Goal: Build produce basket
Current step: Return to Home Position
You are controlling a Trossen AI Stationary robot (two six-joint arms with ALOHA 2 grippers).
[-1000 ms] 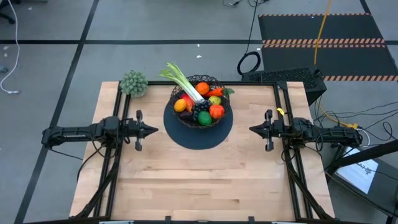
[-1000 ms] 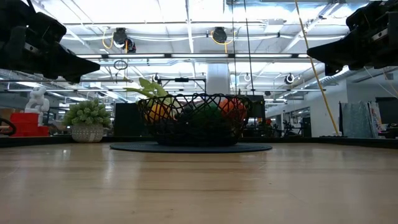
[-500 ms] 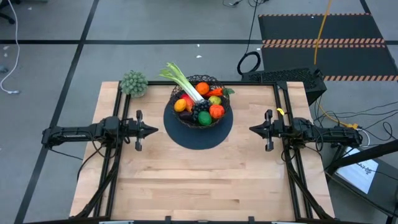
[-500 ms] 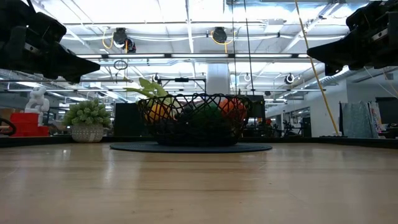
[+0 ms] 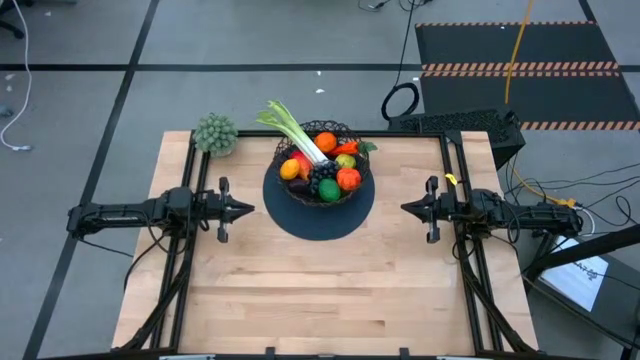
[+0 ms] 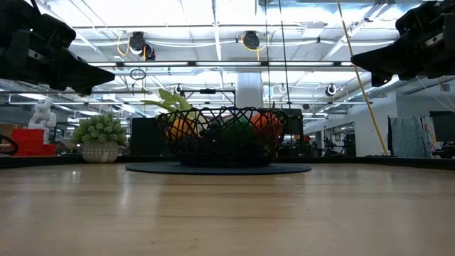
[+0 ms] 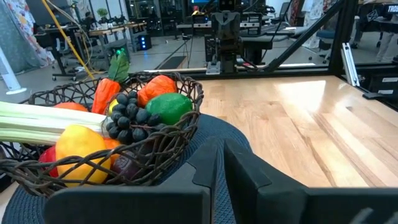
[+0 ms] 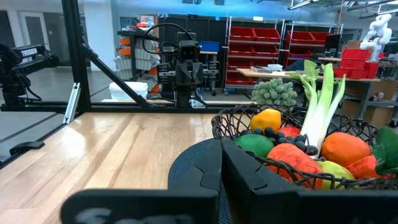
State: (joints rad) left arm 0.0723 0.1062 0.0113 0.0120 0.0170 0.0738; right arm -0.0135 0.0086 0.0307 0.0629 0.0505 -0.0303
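Basket (image 6: 224, 153): black wire bowl, standing upright on the counter (image 5: 320, 290)
Mat (image 5: 320, 222): flat, dark and round, directly under the basket, its edge showing on the near side
Produce: all inside the basket; the leek (image 5: 300, 133) lies across it with leaves poking over the rim, among the orange (image 5: 326, 141), lemon (image 5: 290, 169), grapes (image 5: 321, 174), lime (image 5: 329, 191), tomato (image 5: 348, 179) and carrot (image 5: 345, 149)
Left hand (image 5: 247, 209): well apart from the basket on its left, tip facing it, raised above the counter, 2 fingers pressed together, holding nothing
Right hand (image 5: 406, 209): well apart from the basket on its right, tip facing it, 2 fingers pressed together, holding nothing
Fuzzy green clump (image 5: 215, 133): near the basket, beyond its left side
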